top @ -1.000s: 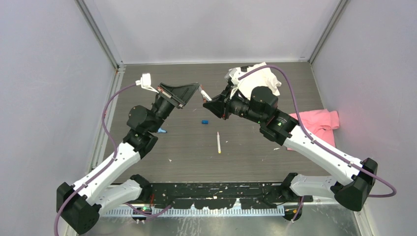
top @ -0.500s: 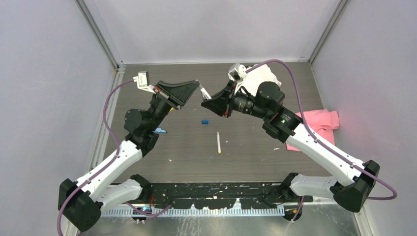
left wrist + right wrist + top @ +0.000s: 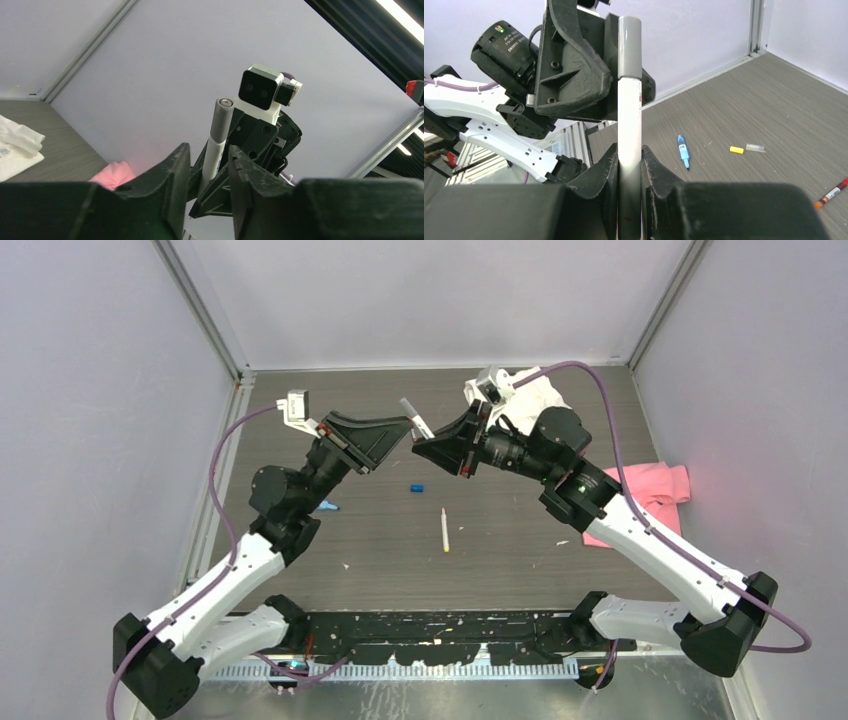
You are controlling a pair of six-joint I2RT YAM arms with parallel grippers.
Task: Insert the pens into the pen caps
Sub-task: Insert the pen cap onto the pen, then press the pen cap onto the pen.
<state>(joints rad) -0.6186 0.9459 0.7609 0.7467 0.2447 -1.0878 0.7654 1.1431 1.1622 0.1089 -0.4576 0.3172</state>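
My right gripper [image 3: 629, 150] is shut on the white barrel of a pen [image 3: 629, 117] that stands upright out of it. A grey pen cap [image 3: 629, 47] sits on the pen's upper end. In the top view the capped pen [image 3: 414, 417] sticks up between the two grippers. My left gripper [image 3: 209, 150] faces it with its jaws apart, and the grey cap [image 3: 220, 120] shows beyond the gap. On the table lie a blue cap [image 3: 417, 487], a white pen [image 3: 445, 530], a blue pen [image 3: 682, 151], a yellow cap [image 3: 736, 149] and a dark red pen [image 3: 834, 192].
A white cloth [image 3: 535, 395] lies at the back of the table behind my right wrist. A pink cloth [image 3: 655, 485] lies at the right side. Grey walls close the table in on three sides. A small clear piece [image 3: 755, 147] lies by the yellow cap.
My left gripper has opened and come off the grey cap, which now shows on the pen's end. My right gripper still holds the pen and has shifted slightly.
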